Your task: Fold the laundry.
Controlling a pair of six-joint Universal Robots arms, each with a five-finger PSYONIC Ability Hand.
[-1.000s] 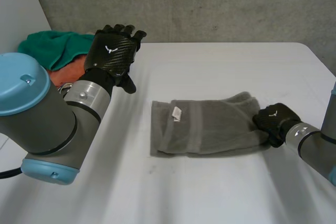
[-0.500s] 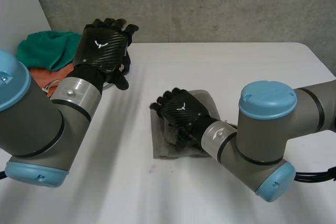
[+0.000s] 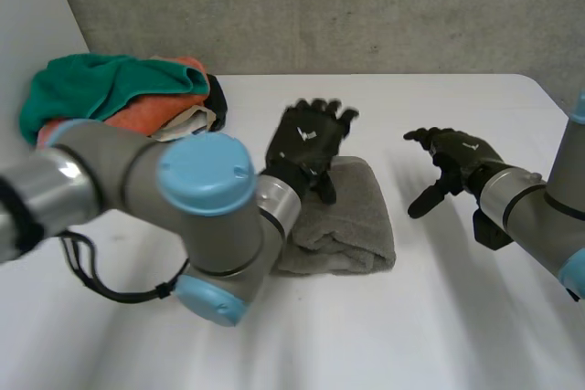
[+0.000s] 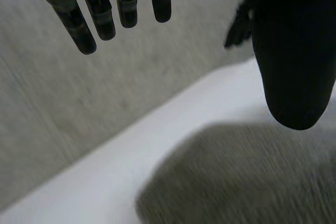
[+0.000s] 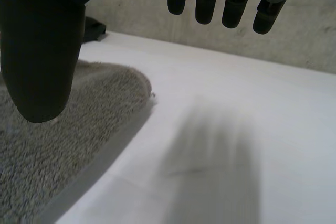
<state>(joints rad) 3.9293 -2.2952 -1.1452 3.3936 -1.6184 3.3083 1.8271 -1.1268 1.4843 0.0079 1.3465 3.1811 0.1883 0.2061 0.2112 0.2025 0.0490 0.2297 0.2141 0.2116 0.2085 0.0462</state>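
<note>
- Two hands, both open. The left hand (image 3: 306, 143) has straight fingers, holds nothing and hangs over the far edge of the grey towel (image 3: 352, 226). The right hand (image 3: 452, 157) has relaxed fingers, is empty and is off the cloth.
- Grey towel lies on the white table (image 3: 411, 317) under the left hand's palm, and near the right hand on its thumb side, not touched.
- Change: a second ago the towel lay long with the right hand on its end. That end was carried across, and now it's a short doubled block (edges look roughly matched).
- Right hand has let go and pulled clear; left hand has come over from beside the laundry pile (image 3: 119, 89).
- Meaning: one fold looks done. Likely next is a press flat or a second fold; the pile still waits.
</note>
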